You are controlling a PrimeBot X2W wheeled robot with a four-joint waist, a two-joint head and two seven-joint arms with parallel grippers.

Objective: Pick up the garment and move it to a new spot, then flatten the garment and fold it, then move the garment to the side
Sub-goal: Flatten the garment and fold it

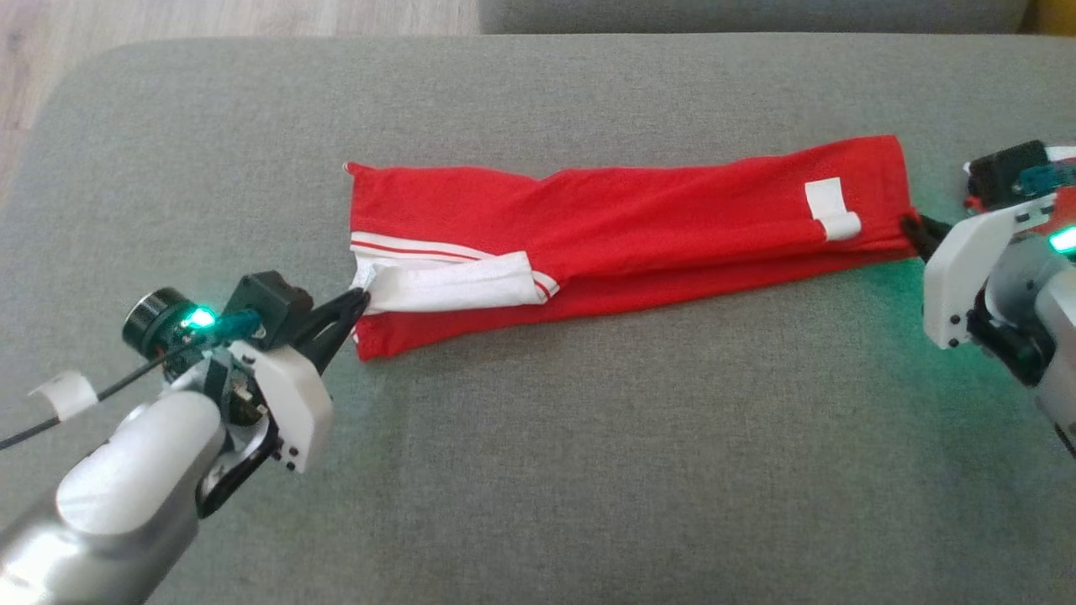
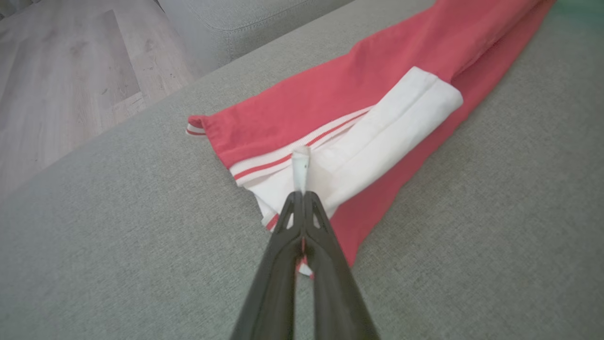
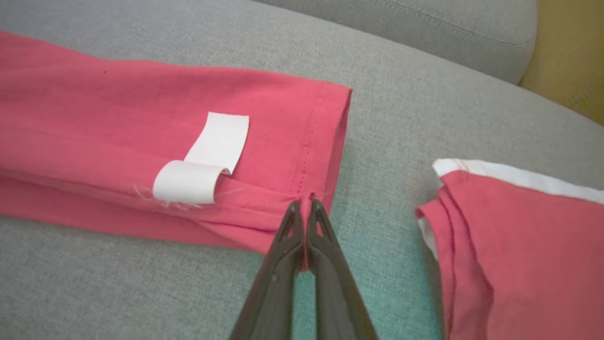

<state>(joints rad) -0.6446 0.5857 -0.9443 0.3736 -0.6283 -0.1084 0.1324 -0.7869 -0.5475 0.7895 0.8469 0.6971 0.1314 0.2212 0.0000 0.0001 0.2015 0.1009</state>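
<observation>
Support: grey cushion (image 1: 538, 470), woven fabric.
On it: red garment (image 1: 639, 227), a long folded strip lying flat across the middle.
Also on it: another red cloth (image 3: 519, 245) with a white edge, near the strip's right end but apart from it.

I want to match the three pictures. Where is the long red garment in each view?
Head view: red garment across the centre.
Left wrist view: red garment from centre to upper right.
Right wrist view: red garment in the left half.
Shared landmark: grey cushion under it.

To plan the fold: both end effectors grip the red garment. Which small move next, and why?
Probably open both end effectors, letting go of the red garment: it lies as a long strip, pinched at both ends.
</observation>
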